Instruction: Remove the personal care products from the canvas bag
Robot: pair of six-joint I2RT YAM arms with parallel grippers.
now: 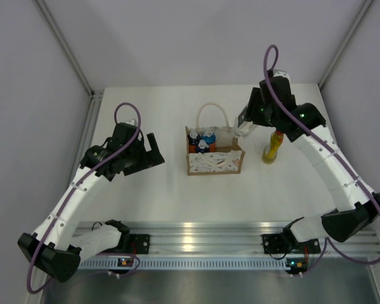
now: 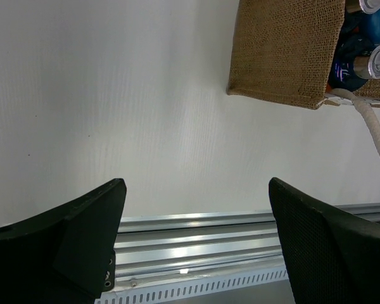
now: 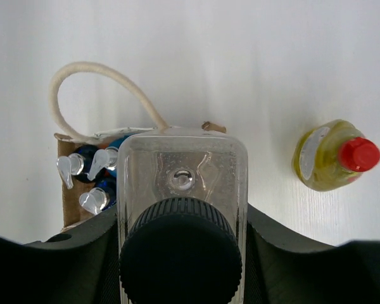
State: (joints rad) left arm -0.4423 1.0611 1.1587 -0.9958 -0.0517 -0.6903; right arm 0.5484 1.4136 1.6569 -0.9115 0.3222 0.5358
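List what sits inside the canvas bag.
Three blue bottles with white caps, clustered at the left end of the canvas bag. Their lower bodies and anything beneath them are hidden by the bag's walls.

a white table [image 1: 171, 202] filled the floor of a booth with pale lilac walls [image 1: 196, 38]. thin metal struts [image 1: 66, 44] ran up the two back corners. a ribbed silver aluminium rail [image 1: 209, 237] lay along the table's near edge, with a slotted strip [image 1: 209, 263] on its near side.

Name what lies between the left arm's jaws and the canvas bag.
Only bare table reaches from those jaws to the canvas bag, seen in the top external view.
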